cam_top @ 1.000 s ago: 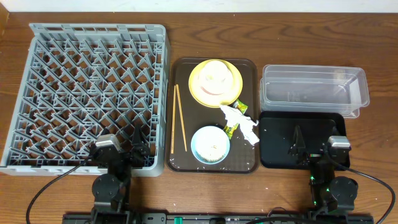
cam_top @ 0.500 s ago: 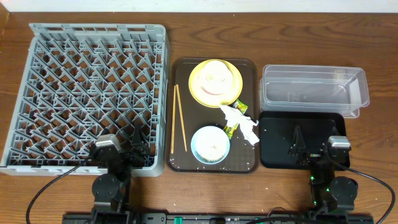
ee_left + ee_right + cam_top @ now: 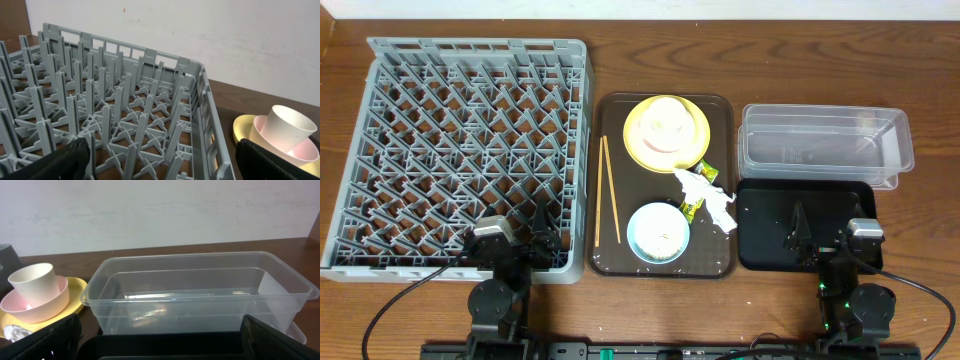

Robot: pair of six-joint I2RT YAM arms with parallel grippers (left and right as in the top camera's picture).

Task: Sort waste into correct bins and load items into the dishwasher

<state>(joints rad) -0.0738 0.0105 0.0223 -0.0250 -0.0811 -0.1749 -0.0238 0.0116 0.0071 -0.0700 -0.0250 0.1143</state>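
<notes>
The grey dishwasher rack point(image 3: 470, 150) fills the left of the table. On a brown serving tray point(image 3: 720, 262) lie a yellow plate point(image 3: 638, 150) carrying a pink bowl and a cream cup point(image 3: 665, 118), chopsticks point(image 3: 610, 205), a light-blue bowl point(image 3: 638, 235) with whitish scraps point(image 3: 660, 238), a crumpled napkin point(image 3: 718, 207) and a yellow-green wrapper point(image 3: 696, 192). At the right stand the clear tub point(image 3: 825, 145) and the black tray point(image 3: 770, 235). My left gripper point(image 3: 165, 162) hangs open over the rack's near right corner point(image 3: 125, 100). My right gripper point(image 3: 160, 340) is open above the black tray point(image 3: 165, 347), facing the empty tub point(image 3: 200, 295).
The brown serving tray lies between the rack and the two bins. A pale wall closes off the far side of the wooden table. From both wrist views the cup point(image 3: 32, 282) in its pink bowl point(image 3: 40, 305) shows off to one side.
</notes>
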